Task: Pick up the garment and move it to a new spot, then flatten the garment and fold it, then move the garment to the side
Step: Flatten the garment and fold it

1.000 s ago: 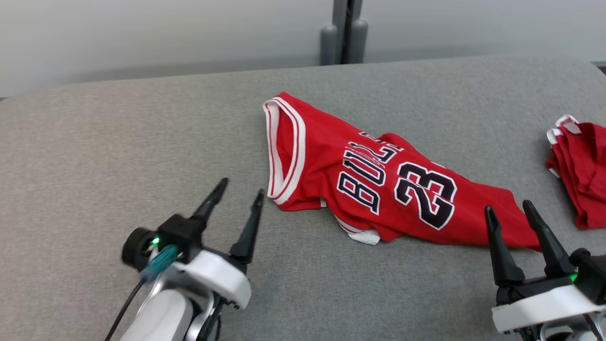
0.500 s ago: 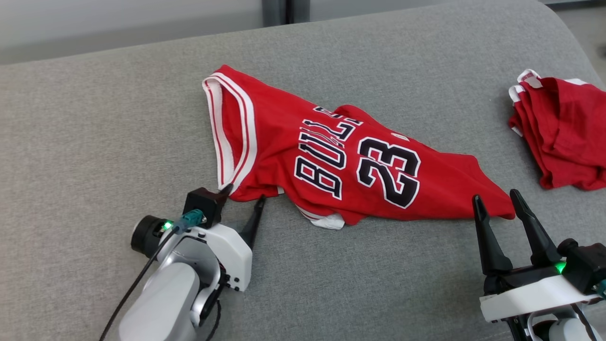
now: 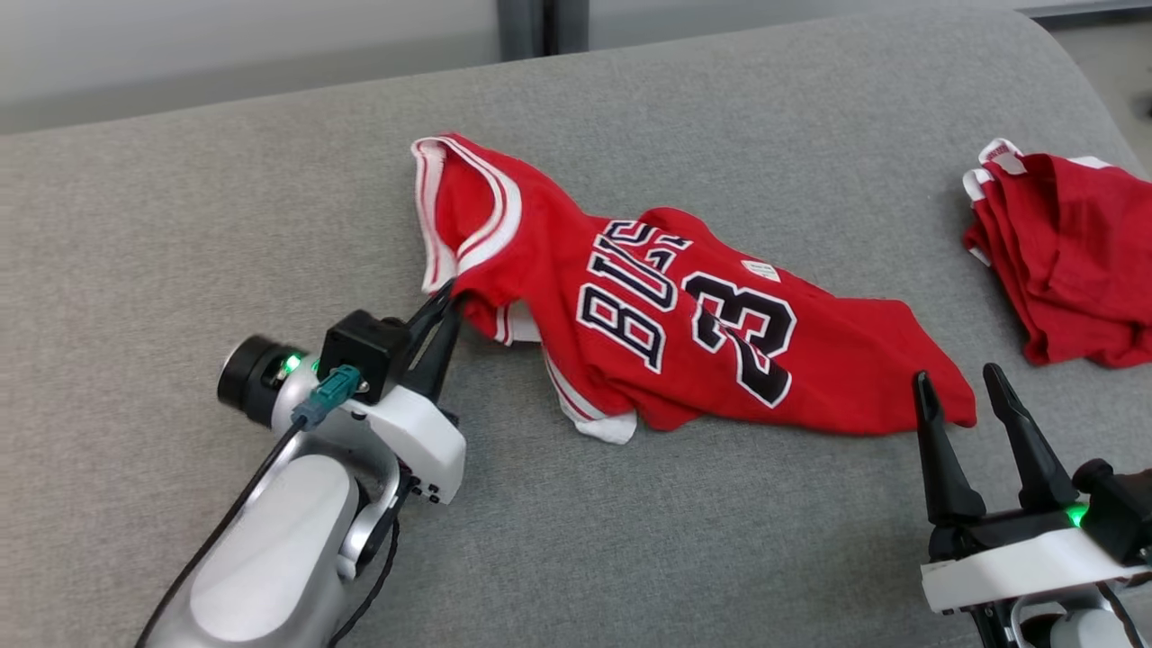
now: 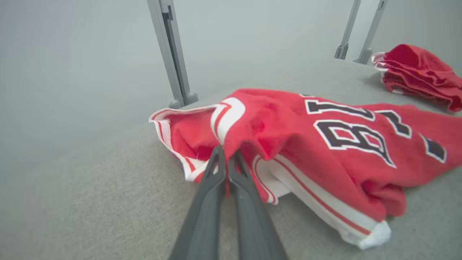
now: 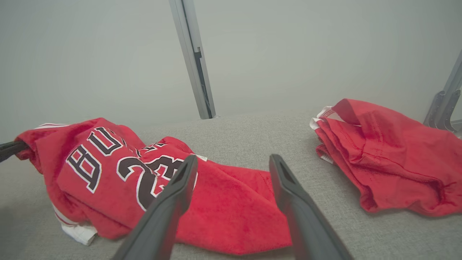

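Note:
The garment (image 3: 684,342) is a red basketball jersey with white trim, black lettering and the number 23, lying crumpled across the grey padded surface (image 3: 180,225). My left gripper (image 3: 447,308) is shut on the jersey's left edge near the white-trimmed armhole, lifting that corner a little; the left wrist view shows the red cloth (image 4: 288,137) pinched between its two fingers (image 4: 216,169). My right gripper (image 3: 959,389) stands open just short of the jersey's right end, nothing between its fingers (image 5: 180,180); the jersey (image 5: 119,169) lies ahead of it.
A second red garment (image 3: 1062,252), folded into a bundle, lies at the surface's right side, also in the right wrist view (image 5: 382,155). Grey metal posts (image 3: 526,22) rise behind the surface's far edge. The surface's rounded right corner sits beyond the bundle.
My left gripper has shut on the jersey's left edge and pulled it up and right, bunching the cloth. The right gripper stays open in place.

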### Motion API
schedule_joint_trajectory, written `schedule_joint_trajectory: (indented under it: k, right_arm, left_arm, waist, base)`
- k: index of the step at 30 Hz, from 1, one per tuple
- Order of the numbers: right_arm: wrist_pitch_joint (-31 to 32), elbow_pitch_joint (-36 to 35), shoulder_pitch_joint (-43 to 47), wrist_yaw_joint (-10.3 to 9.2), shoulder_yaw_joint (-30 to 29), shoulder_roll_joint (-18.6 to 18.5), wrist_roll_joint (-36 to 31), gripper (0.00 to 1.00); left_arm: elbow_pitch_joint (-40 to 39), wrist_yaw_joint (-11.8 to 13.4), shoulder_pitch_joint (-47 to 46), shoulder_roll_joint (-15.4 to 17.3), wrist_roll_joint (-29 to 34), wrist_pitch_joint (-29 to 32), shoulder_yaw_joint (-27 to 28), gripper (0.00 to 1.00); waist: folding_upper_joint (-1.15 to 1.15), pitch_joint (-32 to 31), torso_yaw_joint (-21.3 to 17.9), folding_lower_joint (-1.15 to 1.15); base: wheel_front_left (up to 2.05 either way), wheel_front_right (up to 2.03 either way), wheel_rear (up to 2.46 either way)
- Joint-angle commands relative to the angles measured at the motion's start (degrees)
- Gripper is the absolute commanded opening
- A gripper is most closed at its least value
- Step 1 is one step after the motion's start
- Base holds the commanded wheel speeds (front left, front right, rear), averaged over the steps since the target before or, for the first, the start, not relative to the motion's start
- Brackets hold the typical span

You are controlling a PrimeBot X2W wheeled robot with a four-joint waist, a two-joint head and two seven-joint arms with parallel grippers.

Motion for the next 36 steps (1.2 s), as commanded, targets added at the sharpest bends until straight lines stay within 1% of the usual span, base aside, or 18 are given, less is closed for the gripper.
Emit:
schedule_joint_trajectory:
  k: [1,2,3,9,13,17,21,25,28,32,36]
  right_arm:
    - [-0.49,-0.05,0.56,0.01,-0.40,-0.12,0.34,1.00]
    - [-0.49,-0.10,0.73,0.01,-0.46,-0.10,0.43,1.00]
    - [-0.49,-0.10,0.73,0.01,-0.46,-0.10,0.43,1.00]
    - [-0.31,-0.08,1.58,0.01,-0.59,0.07,0.82,1.00]
    - [-0.33,-0.16,2.26,0.01,-1.16,0.22,0.80,1.00]
    - [-0.41,-0.20,3.01,0.01,-2.45,0.25,0.92,1.00]
    - [-0.17,-0.46,3.95,0.01,-3.57,0.37,0.78,1.00]
    - [0.25,-1.31,3.87,0.01,-3.97,0.59,0.44,1.00]
    - [0.50,-1.96,3.85,0.01,-4.09,0.68,0.33,1.00]
    - [0.81,-2.33,3.12,0.01,-3.62,0.64,0.32,1.00]
    - [1.05,-2.96,2.22,0.01,-2.99,0.82,0.26,1.00]
  left_arm:
    - [-4.49,0.74,1.07,1.58,1.16,0.66,-0.22,0.00]
    - [-7.65,1.06,1.53,2.42,1.56,1.30,-0.39,0.00]
    - [-7.65,1.06,1.53,2.42,1.56,1.30,-0.39,0.00]
    - [-26.52,3.31,5.95,7.77,2.93,8.17,-0.35,0.00]
    - [-36.80,5.15,9.58,10.79,2.86,12.54,0.49,0.00]
    - [-44.89,7.19,13.64,13.19,2.55,15.37,1.49,0.00]
    - [-51.06,8.68,16.95,14.42,1.97,17.21,2.06,0.00]
    - [-54.20,10.46,19.59,15.54,1.57,18.60,3.45,0.00]
    - [-54.48,11.61,21.20,16.17,0.90,19.18,4.50,0.00]
    - [-51.71,12.17,21.96,15.86,-0.44,18.70,5.41,0.00]
    - [-46.86,11.73,20.36,14.41,-2.95,17.21,6.68,0.00]
  waist:
    - [0.00,-1.06,1.22,0.00]
    - [0.00,-1.39,1.67,0.00]
    - [0.00,-1.39,1.67,0.00]
    - [0.00,-3.52,4.23,0.00]
    - [0.00,-4.59,6.09,0.00]
    - [0.00,-5.41,8.52,0.00]
    - [0.00,-6.13,10.91,0.00]
    - [0.00,-6.46,12.28,0.00]
    - [0.00,-6.24,12.48,0.00]
    - [0.00,-5.18,11.54,0.00]
    - [0.00,-2.91,9.24,0.00]
  base:
    - [0.00,0.00,0.00]
    - [0.00,0.00,0.00]
    - [0.00,0.00,0.00]
    - [0.00,0.00,0.00]
    - [0.00,0.00,0.00]
    - [0.00,0.00,0.00]
    - [0.00,0.00,0.00]
    - [0.00,0.00,0.00]
    - [0.00,0.00,0.00]
    - [0.00,0.00,0.00]
    - [0.00,0.00,0.00]
